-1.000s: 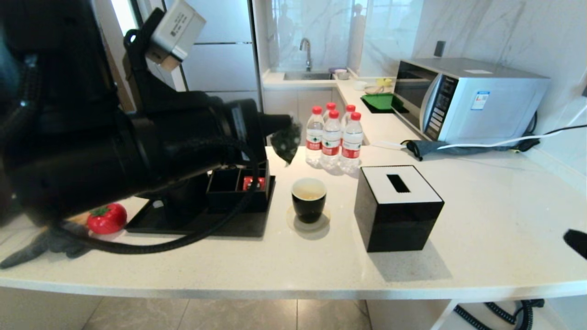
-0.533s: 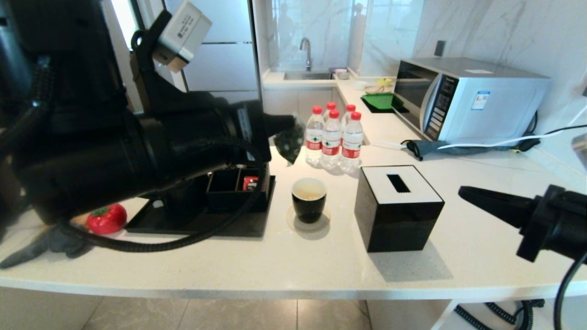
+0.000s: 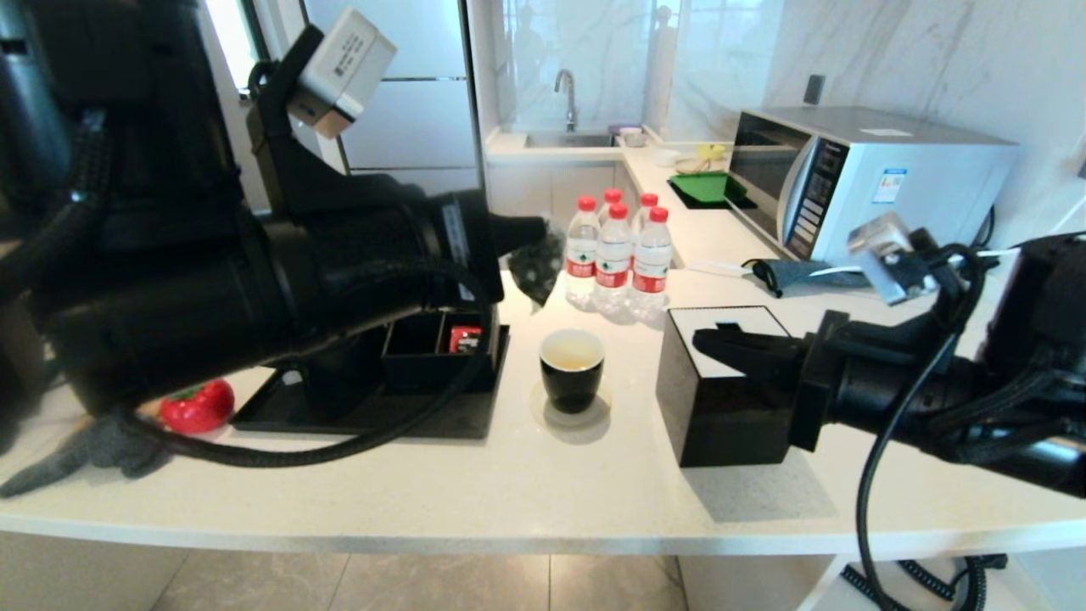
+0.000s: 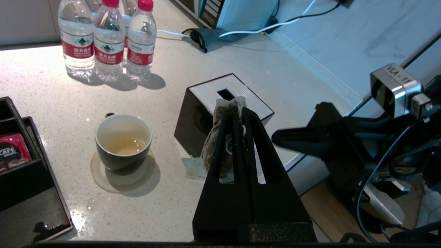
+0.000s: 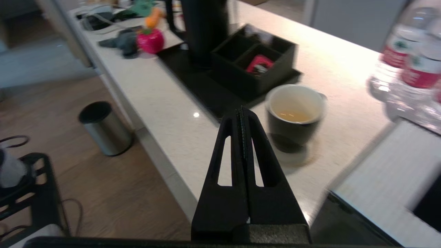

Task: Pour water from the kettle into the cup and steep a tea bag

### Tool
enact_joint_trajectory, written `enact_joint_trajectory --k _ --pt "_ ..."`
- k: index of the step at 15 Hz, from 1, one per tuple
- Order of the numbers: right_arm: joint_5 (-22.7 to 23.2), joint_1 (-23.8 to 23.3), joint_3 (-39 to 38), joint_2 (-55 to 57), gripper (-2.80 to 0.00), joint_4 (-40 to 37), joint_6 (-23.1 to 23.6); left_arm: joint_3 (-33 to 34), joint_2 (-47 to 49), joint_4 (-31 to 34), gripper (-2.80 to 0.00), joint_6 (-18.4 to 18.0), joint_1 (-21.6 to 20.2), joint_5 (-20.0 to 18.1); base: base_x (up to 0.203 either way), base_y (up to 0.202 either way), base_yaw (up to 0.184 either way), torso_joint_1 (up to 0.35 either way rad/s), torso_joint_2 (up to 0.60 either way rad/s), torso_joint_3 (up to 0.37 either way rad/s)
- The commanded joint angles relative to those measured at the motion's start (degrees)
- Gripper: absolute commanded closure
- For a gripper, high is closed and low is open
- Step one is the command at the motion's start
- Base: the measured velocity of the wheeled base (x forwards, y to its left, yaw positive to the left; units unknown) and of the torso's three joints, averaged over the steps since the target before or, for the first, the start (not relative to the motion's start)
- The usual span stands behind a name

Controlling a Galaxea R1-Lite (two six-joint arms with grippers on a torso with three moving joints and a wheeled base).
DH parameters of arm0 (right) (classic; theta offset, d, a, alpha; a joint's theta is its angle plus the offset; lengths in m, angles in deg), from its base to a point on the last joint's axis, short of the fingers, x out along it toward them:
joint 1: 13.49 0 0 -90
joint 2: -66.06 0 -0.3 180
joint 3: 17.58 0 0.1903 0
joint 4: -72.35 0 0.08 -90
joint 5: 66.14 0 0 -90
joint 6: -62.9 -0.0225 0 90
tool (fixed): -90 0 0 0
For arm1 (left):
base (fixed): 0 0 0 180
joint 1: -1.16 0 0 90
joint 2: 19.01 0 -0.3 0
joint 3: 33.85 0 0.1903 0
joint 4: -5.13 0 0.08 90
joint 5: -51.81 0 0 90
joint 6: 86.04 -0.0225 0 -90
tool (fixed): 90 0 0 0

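The black cup [image 3: 572, 367] stands on a round coaster mid-counter, holding a little yellowish water [image 4: 125, 146]. My left gripper [image 3: 528, 242] hangs above and slightly behind the cup, shut on the tea bag [image 3: 536, 270]. The sachet [image 4: 214, 144] droops beside the fingers with its paper tag dangling below. My right gripper [image 3: 706, 342] is shut with nothing in it and points left over the tissue box, to the right of the cup [image 5: 295, 115]. The matte black kettle [image 5: 205, 27] stands on the tray; my left arm hides it in the head view.
A black cube tissue box [image 3: 721, 416] sits right of the cup. Several red-capped bottles [image 3: 612, 255] stand behind it. A black tray [image 3: 373, 420] carries an organiser holding a red packet [image 3: 462, 338]. A red tomato-shaped object [image 3: 197, 405] lies far left, a microwave [image 3: 865, 182] back right.
My right arm has swung in from the right edge to reach over the tissue box toward the cup. The left gripper with the tea bag has barely shifted.
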Motion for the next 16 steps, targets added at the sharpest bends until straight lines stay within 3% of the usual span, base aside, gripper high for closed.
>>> enact_joint_trajectory --k 1,2,3,6,11,16 --pt "0.1 2.8 1.5 3.3 0.00 0.6 0.0 0.1 0.1 -0.1 0.00 0.1 0.0 0.0 0.000 0.000 0.000 0.000 0.00 0.000" --pt "0.2 3.8 2.6 4.3 0.00 0.8 0.0 0.1 0.1 -0.1 0.00 0.1 0.1 0.0 0.000 0.000 0.000 0.000 0.00 0.000" --pt "0.2 4.5 3.5 5.1 -2.80 0.8 0.0 0.1 0.1 -0.1 0.00 0.1 0.2 0.0 0.000 0.000 0.000 0.000 0.00 0.000" --pt "0.1 5.1 5.5 7.3 -2.80 1.5 0.2 0.2 0.1 -0.1 0.00 0.1 0.4 0.0 0.000 0.000 0.000 0.000 0.00 0.000" --pt "0.3 6.5 7.7 14.9 -2.80 14.6 -0.6 0.3 0.0 -0.1 0.00 0.4 1.3 0.1 0.000 0.000 0.000 0.000 0.00 0.000" --pt "0.3 8.7 14.0 19.0 -2.80 15.8 -2.6 0.3 -0.1 -0.1 0.00 1.0 2.7 0.1 0.000 0.000 0.000 0.000 0.00 0.000"
